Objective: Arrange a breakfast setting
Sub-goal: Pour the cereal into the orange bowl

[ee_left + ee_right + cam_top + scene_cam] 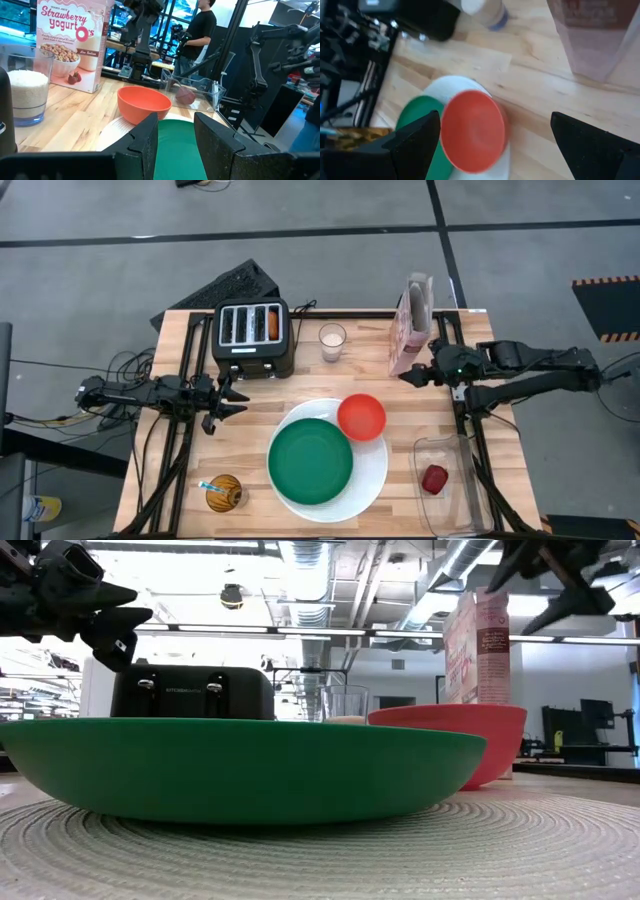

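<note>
The large white plate (368,480) lies at the table's near middle. The green plate (310,462) rests on its left part, and the red bowl (361,417) on its far right rim. The round toast (273,325) sticks up from a slot of the black toaster (252,338). The dark-red fruit (434,479) lies in a clear container (452,485) at the near right. The blue-handled spoon (214,487) stands in a brown cup (225,493) at the near left. My left gripper (238,401) is open and empty, left of the plates. My right gripper (408,373) is open and empty, above the table beside the cereal box.
A cereal box (412,325) stands at the far right, and a glass of milk (332,341) stands between it and the toaster. A person stands in the room beyond the table in the left wrist view (197,35).
</note>
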